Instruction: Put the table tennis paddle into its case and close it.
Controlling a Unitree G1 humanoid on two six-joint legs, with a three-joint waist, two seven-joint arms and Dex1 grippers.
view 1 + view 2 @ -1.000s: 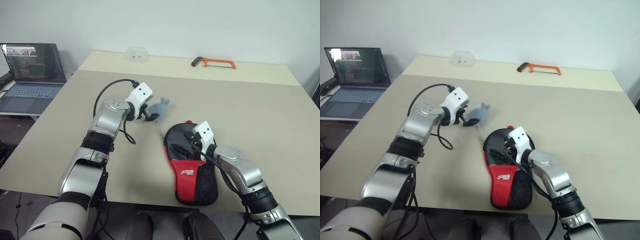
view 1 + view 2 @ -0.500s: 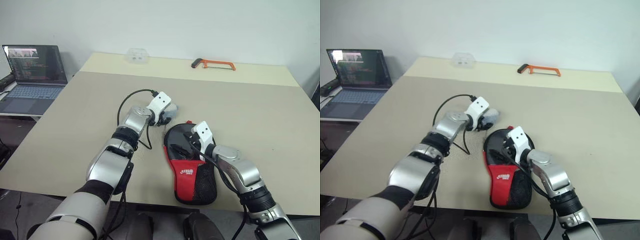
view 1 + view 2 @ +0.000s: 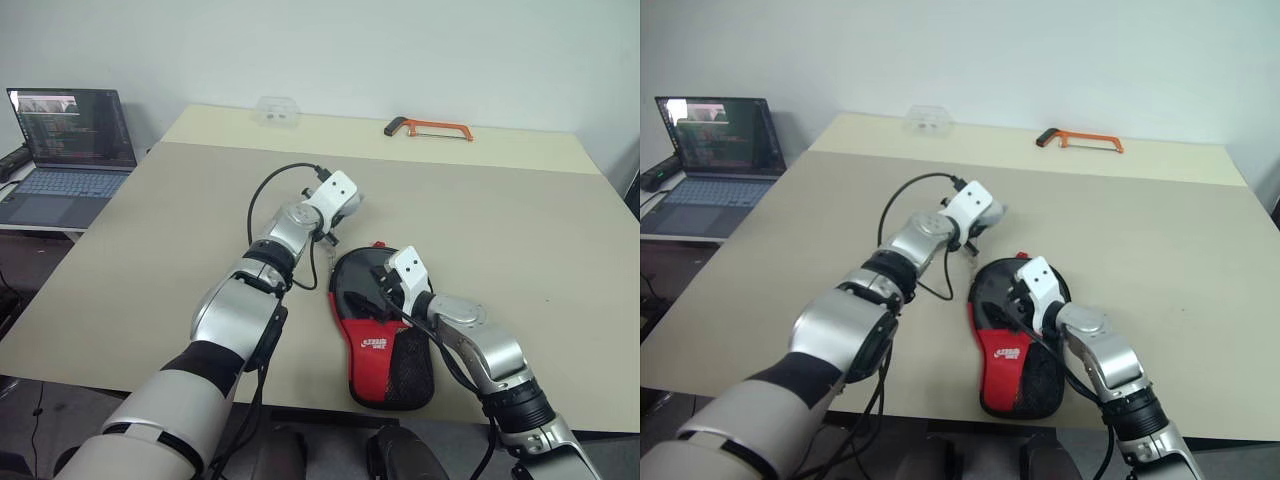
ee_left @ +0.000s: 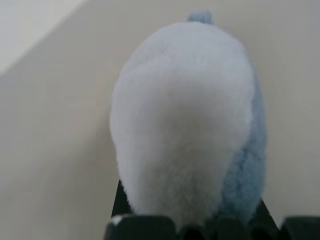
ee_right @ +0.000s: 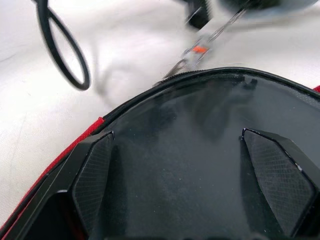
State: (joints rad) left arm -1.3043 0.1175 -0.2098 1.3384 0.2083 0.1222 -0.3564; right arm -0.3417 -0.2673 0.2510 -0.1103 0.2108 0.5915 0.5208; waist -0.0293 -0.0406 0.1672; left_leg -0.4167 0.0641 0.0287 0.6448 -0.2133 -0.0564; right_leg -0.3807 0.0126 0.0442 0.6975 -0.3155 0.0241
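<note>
Holding the plush pouch (image 4: 185,120), left gripper (image 3: 335,222) has swung toward the case (image 3: 383,330); right gripper (image 3: 375,295) pins the case, fingers apart. Zip pull likely next.

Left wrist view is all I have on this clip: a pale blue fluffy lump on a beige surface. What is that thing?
Observer: A small plush pouch, held in the left gripper just beyond the round end of the black and red case.
Operator: Loose, or tied to something?
Observer: A thin chain runs from it to the case's zip edge.
Operator: And the other arm?
Observer: The right claw is open, its fingers spread over the case's clear side.
</note>
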